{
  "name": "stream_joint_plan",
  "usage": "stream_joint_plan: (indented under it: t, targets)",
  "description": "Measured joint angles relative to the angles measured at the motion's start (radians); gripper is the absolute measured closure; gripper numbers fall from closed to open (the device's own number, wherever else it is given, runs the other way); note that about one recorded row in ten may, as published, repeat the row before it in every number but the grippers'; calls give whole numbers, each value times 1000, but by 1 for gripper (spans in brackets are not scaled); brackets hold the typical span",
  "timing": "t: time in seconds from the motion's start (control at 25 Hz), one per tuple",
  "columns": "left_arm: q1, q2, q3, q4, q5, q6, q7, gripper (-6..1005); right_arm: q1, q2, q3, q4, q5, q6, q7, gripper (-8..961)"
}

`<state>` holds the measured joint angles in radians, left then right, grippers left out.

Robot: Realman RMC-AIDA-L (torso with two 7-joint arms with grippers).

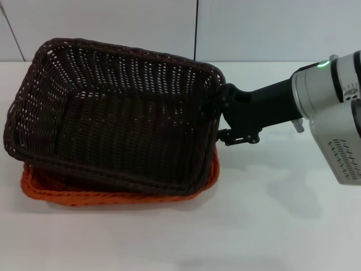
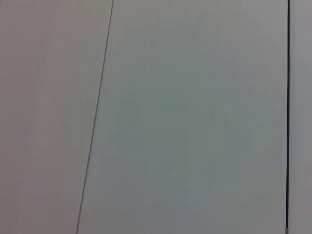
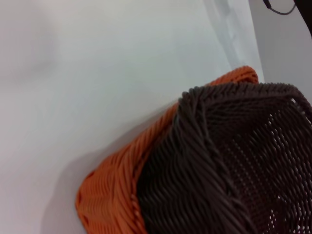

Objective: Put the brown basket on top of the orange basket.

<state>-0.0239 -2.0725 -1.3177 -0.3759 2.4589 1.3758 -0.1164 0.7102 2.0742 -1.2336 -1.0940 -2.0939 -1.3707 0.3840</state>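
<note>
The brown basket (image 1: pixel 113 121) lies tilted and slightly turned on top of the orange basket (image 1: pixel 113 197), of which only the front and right rim show beneath it. My right gripper (image 1: pixel 221 116) is at the brown basket's right rim, its tips hidden by the weave. The right wrist view shows a corner of the brown basket (image 3: pixel 229 161) over the orange basket (image 3: pixel 114 190), close up. My left gripper is out of view; the left wrist view shows only a pale wall.
The baskets sit at the left of a white table (image 1: pixel 271 226). A white panelled wall (image 1: pixel 254 28) stands behind it. My right arm (image 1: pixel 333 113) reaches in from the right edge.
</note>
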Motion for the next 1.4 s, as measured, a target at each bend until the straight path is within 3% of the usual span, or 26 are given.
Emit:
stream_joint_plan:
  t: [0.36, 0.6, 0.68, 1.4]
  targets:
    - [-11, 1, -4, 0, 0, -25, 0, 227, -61, 1, -1, -33, 65, 17, 10, 382]
    - [-11, 4, -4, 1, 0, -31, 0, 227, -126, 6, -71, -72, 89, 79, 23, 361]
    - [-11, 6, -4, 3, 0, -36, 0, 227, -147, 7, -90, -95, 92, 84, 38, 191]
    - [-24, 9, -9, 38, 1, -50, 0, 227, -401, 4, -138, -375, 151, 51, 127, 190]
